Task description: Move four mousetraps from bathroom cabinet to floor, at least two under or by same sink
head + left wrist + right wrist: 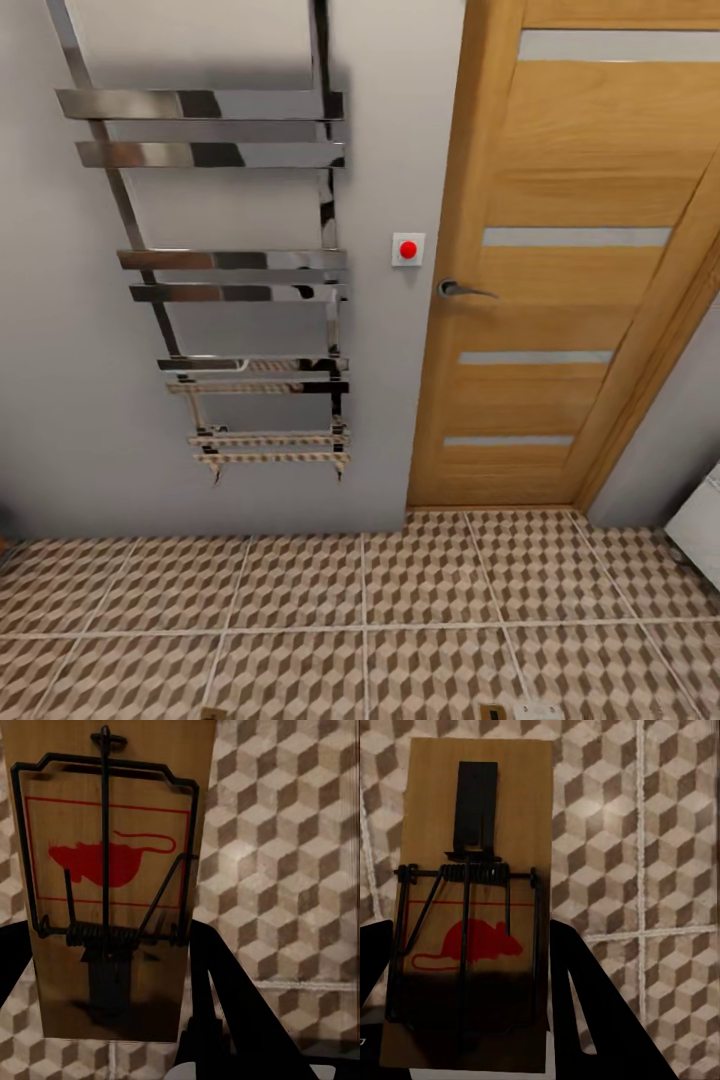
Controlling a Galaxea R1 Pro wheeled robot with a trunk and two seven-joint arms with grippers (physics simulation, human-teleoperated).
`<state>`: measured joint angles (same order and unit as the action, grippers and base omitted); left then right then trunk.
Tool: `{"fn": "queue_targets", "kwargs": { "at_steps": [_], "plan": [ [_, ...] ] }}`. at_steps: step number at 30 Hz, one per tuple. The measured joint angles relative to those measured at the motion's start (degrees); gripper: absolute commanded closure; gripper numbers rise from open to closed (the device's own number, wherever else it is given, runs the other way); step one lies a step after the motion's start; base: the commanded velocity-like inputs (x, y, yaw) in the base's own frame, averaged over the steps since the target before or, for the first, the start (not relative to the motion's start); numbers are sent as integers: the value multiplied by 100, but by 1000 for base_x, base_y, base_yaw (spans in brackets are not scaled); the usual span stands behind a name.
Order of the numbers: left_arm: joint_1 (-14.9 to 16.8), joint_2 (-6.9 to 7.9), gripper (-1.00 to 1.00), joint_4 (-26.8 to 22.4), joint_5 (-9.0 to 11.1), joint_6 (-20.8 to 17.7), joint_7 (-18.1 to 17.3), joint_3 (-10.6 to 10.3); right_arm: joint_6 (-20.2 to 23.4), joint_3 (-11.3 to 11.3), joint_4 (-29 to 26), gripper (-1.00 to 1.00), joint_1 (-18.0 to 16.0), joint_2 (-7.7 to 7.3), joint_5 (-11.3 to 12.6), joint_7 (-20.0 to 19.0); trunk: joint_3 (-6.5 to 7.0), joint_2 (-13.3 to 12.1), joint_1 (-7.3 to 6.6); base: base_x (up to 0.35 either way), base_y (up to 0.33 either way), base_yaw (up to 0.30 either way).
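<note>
In the left wrist view a mousetrap, a wooden board with a red mouse print and a black wire spring, sits between my left gripper's dark fingers, which are shut on it. My right gripper is likewise shut on a second mousetrap, with black fingers at either side of the board. Both traps hang above the cube-patterned bathroom floor. Small brown tips poke in at the head view's lower edge. The cabinet is only just in view, and the sink is out of view.
Straight ahead is a grey wall with a chrome towel rail and a red button on a white plate. A closed wooden door with a lever handle stands to the right. A white object juts in at the right edge.
</note>
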<state>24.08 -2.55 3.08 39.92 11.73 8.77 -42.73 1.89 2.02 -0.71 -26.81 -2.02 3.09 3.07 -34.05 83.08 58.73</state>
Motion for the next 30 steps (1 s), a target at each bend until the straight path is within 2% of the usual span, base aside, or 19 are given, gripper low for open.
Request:
{"fn": "queue_targets", "kwargs": {
  "at_steps": [10, 18, 30],
  "plan": [
    [0, 0, 100, 0, 0, 0, -2, 2, -3, 0, 0, 100, 0, 0, -8, 0, 0, 0, 0, 0, 0, -285],
    [0, 0, 100, 0, 0, 0, -3, 3, 0, 8, 0, 100, 0, 0, -29, 0, -7, 0, 0, 0, 0, -139],
    [0, 0, 100, 0, 0, 0, -3, 3, -2, 9, 0, 100, 0, 0, -18, 0, -68, 0, 0, 0, 0, -237]
  ]
}}
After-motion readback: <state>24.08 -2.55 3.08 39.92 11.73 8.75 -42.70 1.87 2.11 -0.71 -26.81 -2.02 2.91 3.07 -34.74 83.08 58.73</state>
